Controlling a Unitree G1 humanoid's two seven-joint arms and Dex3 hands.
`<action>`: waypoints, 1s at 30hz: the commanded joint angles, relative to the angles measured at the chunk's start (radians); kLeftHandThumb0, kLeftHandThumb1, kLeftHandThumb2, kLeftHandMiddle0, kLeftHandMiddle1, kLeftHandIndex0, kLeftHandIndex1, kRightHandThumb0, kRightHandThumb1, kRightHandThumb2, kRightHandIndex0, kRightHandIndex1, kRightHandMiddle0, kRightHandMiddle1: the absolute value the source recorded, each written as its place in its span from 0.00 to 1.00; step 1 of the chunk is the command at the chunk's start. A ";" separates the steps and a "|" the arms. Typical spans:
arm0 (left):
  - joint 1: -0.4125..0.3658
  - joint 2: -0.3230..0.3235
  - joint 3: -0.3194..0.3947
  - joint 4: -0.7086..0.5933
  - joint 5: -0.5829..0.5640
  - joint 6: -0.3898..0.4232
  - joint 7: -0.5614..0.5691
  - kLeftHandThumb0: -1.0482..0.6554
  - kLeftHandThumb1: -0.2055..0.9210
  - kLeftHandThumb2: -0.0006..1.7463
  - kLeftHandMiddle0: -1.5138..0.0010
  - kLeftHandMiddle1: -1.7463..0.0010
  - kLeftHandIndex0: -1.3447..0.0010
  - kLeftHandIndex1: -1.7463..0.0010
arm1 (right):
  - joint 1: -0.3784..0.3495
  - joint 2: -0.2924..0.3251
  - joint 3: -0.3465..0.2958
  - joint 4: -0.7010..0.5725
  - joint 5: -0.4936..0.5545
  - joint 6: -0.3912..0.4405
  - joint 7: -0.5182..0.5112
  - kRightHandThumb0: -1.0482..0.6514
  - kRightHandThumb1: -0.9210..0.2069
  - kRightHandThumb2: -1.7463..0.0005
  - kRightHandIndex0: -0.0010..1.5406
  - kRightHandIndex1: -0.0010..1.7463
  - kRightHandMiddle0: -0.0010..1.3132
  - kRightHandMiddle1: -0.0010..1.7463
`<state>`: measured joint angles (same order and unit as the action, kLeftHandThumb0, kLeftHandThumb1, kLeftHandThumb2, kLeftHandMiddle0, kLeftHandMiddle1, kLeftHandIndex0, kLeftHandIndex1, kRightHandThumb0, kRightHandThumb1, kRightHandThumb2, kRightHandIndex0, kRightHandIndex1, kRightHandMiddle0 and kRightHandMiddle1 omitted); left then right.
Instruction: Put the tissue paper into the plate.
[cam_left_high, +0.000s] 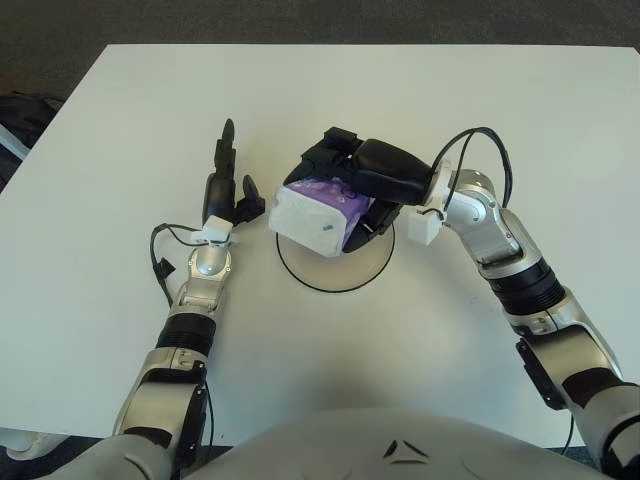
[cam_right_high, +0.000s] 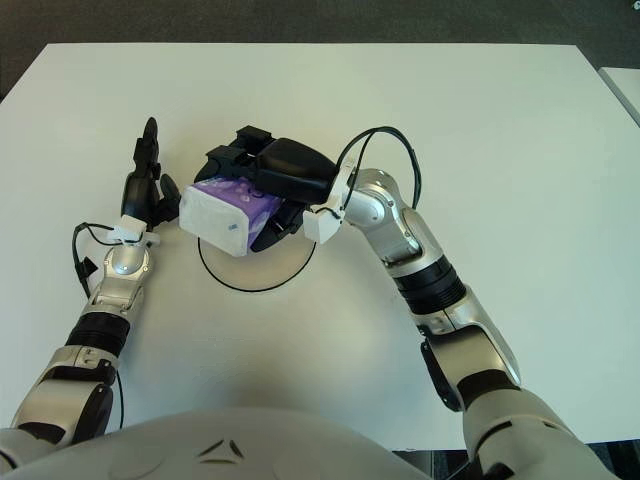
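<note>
Right hand (cam_left_high: 345, 172) clamped around the tissue pack (cam_left_high: 318, 212), black fingers wrapped over its purple top and down its far side. Pack held tilted above the plate (cam_left_high: 335, 283), hanging over the left part of the rim, white end pointing toward the left hand; whether any corner touches the plate cannot be told. Plate itself white with a thin dark rim, lying on the white table (cam_left_high: 450, 100) directly under the grasp.

Left hand (cam_left_high: 222, 195) held above the table just beside the plate's left edge, fingers stretched out and holding nothing, near the pack's white end but apparently apart from it.

Probably light and soft, this pack: plastic-wrapped tissues (likely to give under pressure rather than resist), with a smooth film that could slide in a loose grip. Best taken across the short width near the middle, as now, so that neither end droops. No fragility to worry about; a firm squeeze would only dent it. Lowering flat and centring over the plate likely still needed before letting go.
</note>
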<state>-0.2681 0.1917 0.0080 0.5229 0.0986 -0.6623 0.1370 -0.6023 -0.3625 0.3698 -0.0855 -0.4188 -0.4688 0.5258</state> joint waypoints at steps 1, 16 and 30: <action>0.165 -0.053 -0.031 0.197 -0.010 -0.091 -0.055 0.03 1.00 0.65 0.97 0.99 1.00 1.00 | -0.055 -0.023 0.009 -0.004 -0.073 -0.103 -0.043 0.01 0.00 0.67 0.00 0.02 0.00 0.02; 0.140 -0.046 -0.022 0.187 -0.124 -0.184 -0.253 0.05 1.00 0.68 0.96 0.99 0.99 1.00 | -0.114 -0.102 0.023 0.008 -0.074 -0.200 0.027 0.00 0.00 0.68 0.00 0.00 0.00 0.00; 0.154 -0.058 -0.016 0.141 -0.136 -0.160 -0.277 0.05 1.00 0.69 0.95 0.99 0.97 0.97 | -0.147 -0.110 0.020 0.049 -0.024 -0.198 0.077 0.00 0.00 0.69 0.00 0.00 0.00 0.00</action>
<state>-0.2732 0.1995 0.0173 0.5461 -0.0512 -0.8218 -0.1276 -0.7327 -0.4623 0.3860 -0.0460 -0.4738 -0.6580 0.5883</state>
